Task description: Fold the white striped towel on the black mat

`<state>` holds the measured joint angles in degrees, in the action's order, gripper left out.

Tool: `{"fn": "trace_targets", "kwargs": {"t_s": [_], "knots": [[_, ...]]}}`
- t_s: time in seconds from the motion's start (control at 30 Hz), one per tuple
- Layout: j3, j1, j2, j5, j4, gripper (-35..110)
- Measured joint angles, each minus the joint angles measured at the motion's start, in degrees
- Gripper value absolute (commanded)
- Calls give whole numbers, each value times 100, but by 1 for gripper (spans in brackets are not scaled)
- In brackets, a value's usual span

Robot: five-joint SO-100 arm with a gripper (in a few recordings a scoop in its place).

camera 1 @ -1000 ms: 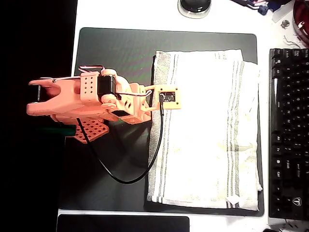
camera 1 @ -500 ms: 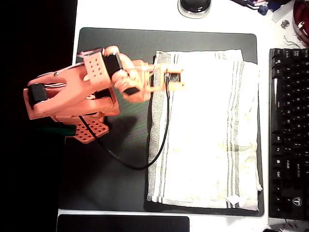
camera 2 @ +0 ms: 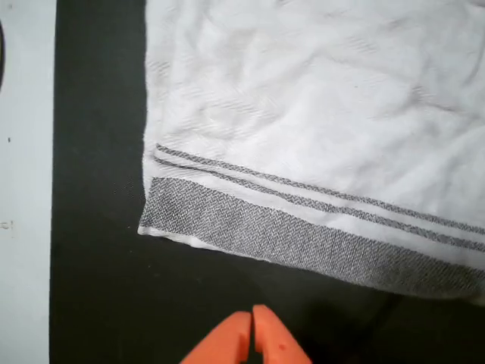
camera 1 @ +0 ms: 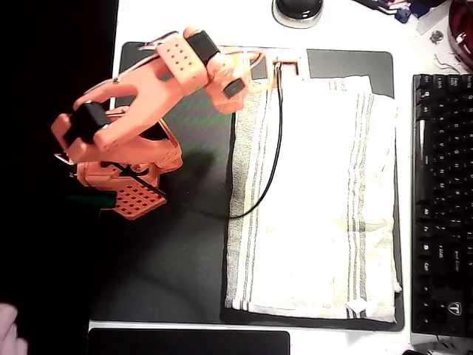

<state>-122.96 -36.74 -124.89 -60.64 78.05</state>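
Swung since a second ago: I have the arm off the towel's left edge and up to its top-left corner in the overhead view.

Overhead view, items:
- gripper (camera 1: pixel 284 68), at the top edge of the white striped towel (camera 1: pixel 318 200); finger state not readable here.
- towel, spread flat on the right half of the black mat (camera 1: pixel 162 266), long edges running up and down the picture.
- black cable, looping across the towel's left stripe.
- keyboard (camera 1: pixel 442 200), right of the mat; a mouse (camera 1: pixel 298 9) above it; white desk around.

Wrist view, items:
- fingertips (camera 2: pixel 254 341), orange, pressed together, holding nothing, over bare mat just below the grey hem.
- towel corner (camera 2: pixel 151 224), lying flat, ungrasped.

Progress, my judgement: no fold made yet; grasping the corner and carrying it over remain.
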Motion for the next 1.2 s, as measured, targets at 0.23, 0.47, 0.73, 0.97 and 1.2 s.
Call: {"fn": "trace_targets", "kwargs": {"t_s": [0.23,0.47,0.73,0.97,1.2], "knots": [[914,-202,984,-448,-237,0],[1907,-308,2074,-914,-237,0],[2707,-167,3234,-1371,-246,0],[3208,35,3990,-1608,-343,8],[3445,211,4421,-1688,-396,16]]}}
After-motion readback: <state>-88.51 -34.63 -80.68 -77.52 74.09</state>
